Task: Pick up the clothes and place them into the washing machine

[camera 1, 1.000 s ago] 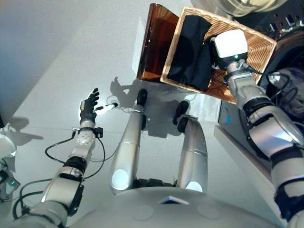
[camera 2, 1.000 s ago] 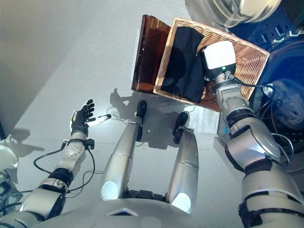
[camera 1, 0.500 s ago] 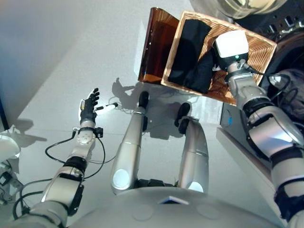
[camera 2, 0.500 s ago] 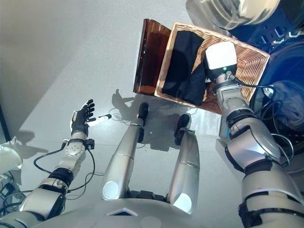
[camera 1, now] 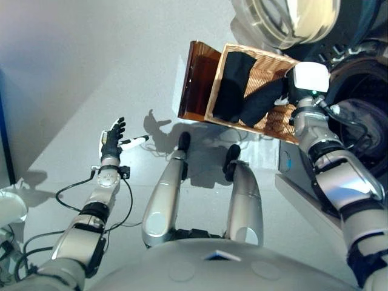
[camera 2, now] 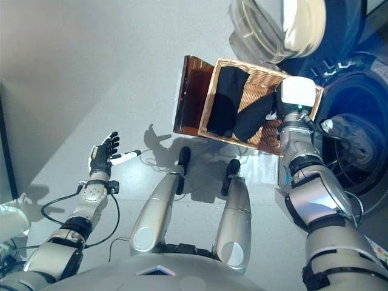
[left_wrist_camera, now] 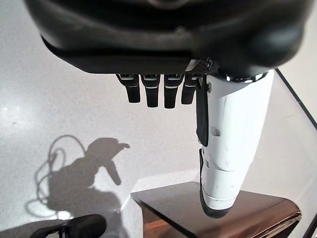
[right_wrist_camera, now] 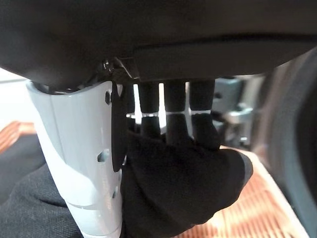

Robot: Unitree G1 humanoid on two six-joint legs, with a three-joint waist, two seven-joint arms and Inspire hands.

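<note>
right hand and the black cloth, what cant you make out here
- Right hand: the right wrist view shows fingers curled into the black cloth, but their tips are buried in it.
- Black cloth: eye views show it in the wicker basket; the arm's white wrist block hides the grip.
- Washing machine drum: cut off by the edge.

Grey floor (camera 1: pixel 91 73), wicker basket (camera 1: pixel 276 118) raised above it

The right hand (right_wrist_camera: pixel 163 124) has its fingertips buried in the black garment (right_wrist_camera: pixel 183 183) — grip underneath unseen.
</note>
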